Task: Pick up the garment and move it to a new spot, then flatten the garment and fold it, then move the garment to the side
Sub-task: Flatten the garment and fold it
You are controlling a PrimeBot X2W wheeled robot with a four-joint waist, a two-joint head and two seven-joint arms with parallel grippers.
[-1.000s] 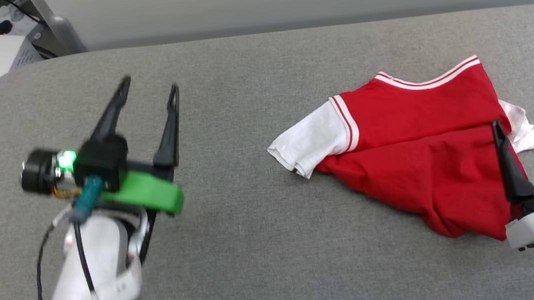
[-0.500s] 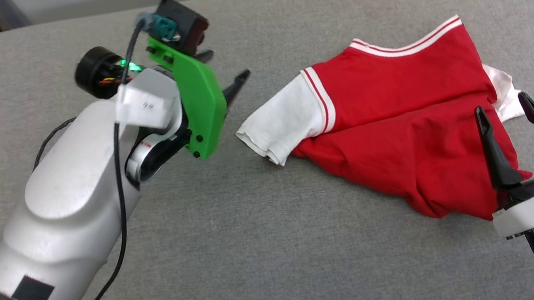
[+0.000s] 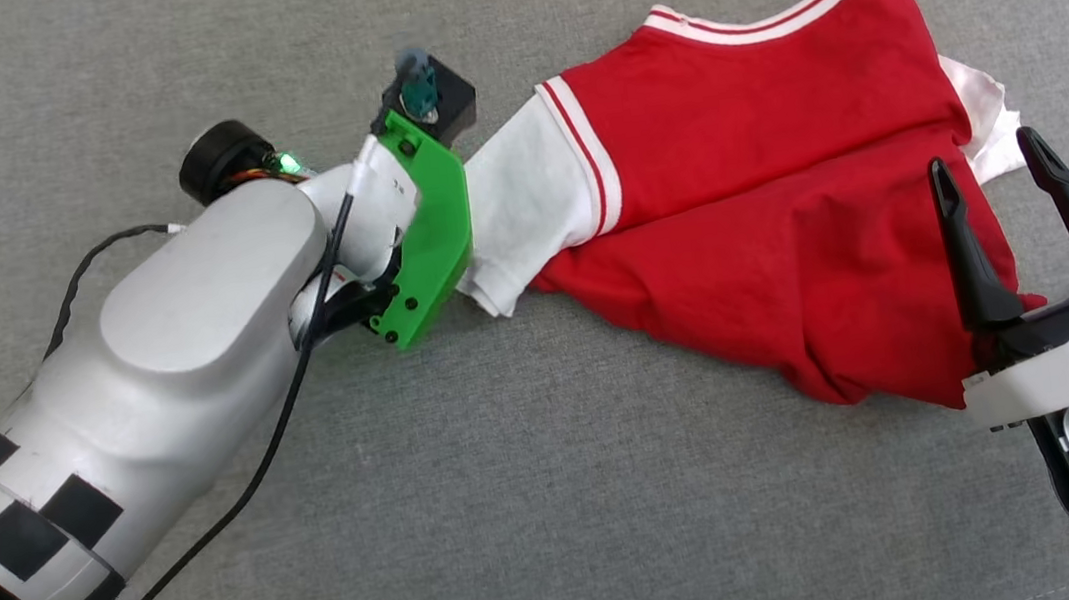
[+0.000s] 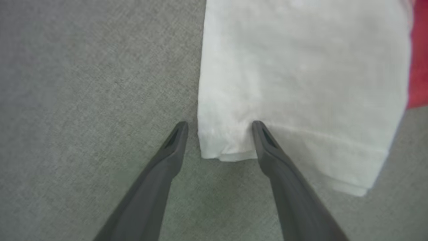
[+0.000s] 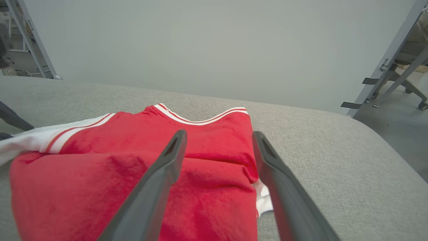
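Straddling garment (image 4: 301, 67) hem, left end effector (image 4: 219, 125)

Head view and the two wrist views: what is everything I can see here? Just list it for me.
shirt: one, red with white sleeves and striped trim, lying rumpled on the right part of the surface
padded surface: one, grey, under everything
wall: one, pale grey, behind the surface
metal bar: one, grey, slanting beyond the surface's far right
left arm: one, white with a green bracket, reaching to the shirt's white sleeve
left tool: one, dark, open, fingers astride a corner of the sleeve
right tool: one, dark, open, at the shirt's lower right edge
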